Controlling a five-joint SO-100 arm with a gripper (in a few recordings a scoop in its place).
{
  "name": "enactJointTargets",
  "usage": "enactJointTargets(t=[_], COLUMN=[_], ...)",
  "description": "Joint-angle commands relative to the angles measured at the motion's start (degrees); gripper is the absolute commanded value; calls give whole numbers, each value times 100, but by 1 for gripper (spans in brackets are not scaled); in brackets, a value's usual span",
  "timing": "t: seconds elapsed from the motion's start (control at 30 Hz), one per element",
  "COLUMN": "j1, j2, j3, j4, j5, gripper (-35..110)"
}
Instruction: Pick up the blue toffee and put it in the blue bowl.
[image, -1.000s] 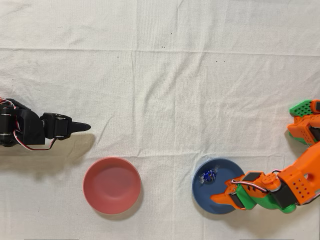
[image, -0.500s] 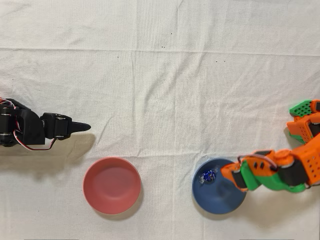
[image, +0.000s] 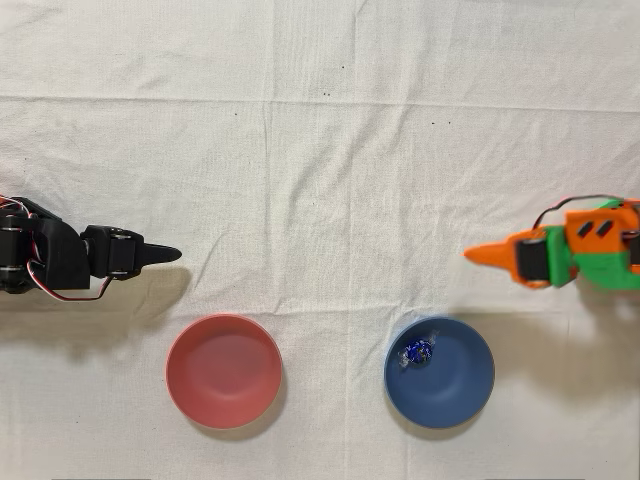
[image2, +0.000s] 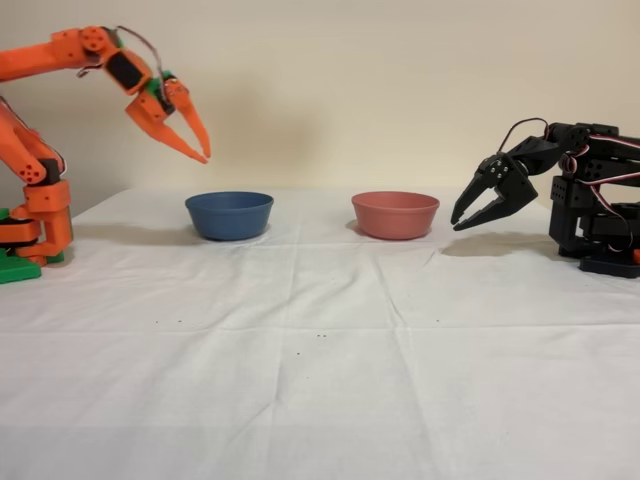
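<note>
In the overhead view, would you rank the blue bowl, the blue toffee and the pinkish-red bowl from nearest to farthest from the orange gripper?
From the orange gripper:
1. Blue bowl, just below it.
2. Blue toffee, in that bowl's left part.
3. Pinkish-red bowl, far left.

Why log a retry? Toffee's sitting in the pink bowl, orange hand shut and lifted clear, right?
Wrong bowl. The overhead view shows the blue toffee inside the blue bowl; the pink bowl holds nothing. The orange hand is indeed shut and lifted clear.
</note>
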Motion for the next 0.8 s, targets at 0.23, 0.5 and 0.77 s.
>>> enactJointTargets(t=[0.23,0.5,0.77], j1=[237,211,378], j2=[2918,4096,4799], j3=[1934,3498,4324], j4=[-211,-747,-896], j5=[369,176,97], gripper=[0,0,0])
